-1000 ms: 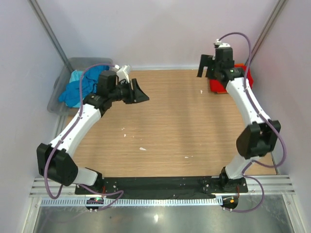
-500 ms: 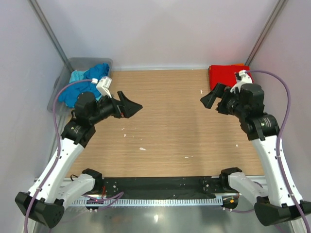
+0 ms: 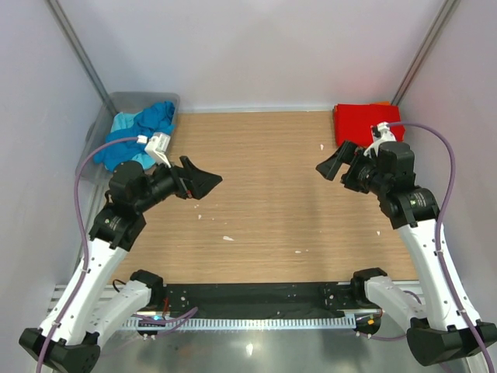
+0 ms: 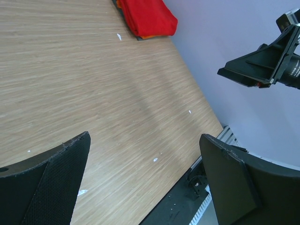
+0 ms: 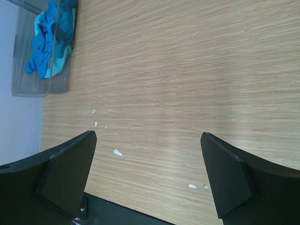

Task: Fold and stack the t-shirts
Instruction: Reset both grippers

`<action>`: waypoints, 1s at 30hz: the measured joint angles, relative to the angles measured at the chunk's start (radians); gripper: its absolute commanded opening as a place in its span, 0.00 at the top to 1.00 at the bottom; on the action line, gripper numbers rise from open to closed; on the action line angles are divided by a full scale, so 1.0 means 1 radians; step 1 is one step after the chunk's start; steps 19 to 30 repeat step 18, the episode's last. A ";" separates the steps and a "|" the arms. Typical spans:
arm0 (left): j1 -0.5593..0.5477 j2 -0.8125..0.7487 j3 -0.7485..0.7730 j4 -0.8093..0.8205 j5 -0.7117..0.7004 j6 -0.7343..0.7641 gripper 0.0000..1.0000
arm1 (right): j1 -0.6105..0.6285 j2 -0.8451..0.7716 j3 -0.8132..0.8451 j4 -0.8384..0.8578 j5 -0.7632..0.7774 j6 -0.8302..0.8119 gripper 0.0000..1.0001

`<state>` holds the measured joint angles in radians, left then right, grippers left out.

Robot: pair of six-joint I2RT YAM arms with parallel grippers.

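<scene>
While retreating from the far corners, hovering above the table [image 3: 264,210] with left claw [image 3: 203,177], just widened, and right claw [image 3: 335,161] both spread open, gripping nothing. Leaving the folded red t-shirt [image 3: 359,123] at the far right corner; leaving blue and turquoise t-shirts [image 3: 140,128] crumpled in the grey tub [image 3: 116,99], far left. Probably resetting before fetching another.

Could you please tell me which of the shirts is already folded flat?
The red shirt in the far right corner: it lies neatly folded, while the blue and turquoise ones sit crumpled in the grey tub.
</scene>
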<state>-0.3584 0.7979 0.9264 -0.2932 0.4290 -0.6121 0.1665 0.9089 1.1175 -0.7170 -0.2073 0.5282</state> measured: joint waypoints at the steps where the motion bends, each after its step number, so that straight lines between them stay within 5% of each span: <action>1: 0.000 -0.003 0.000 -0.001 -0.001 0.002 0.00 | 0.000 -0.002 0.000 0.004 -0.001 0.002 0.00; 30: 0.000 0.014 0.000 -0.021 -0.005 0.003 0.00 | 0.000 -0.014 -0.028 0.051 -0.005 0.001 0.00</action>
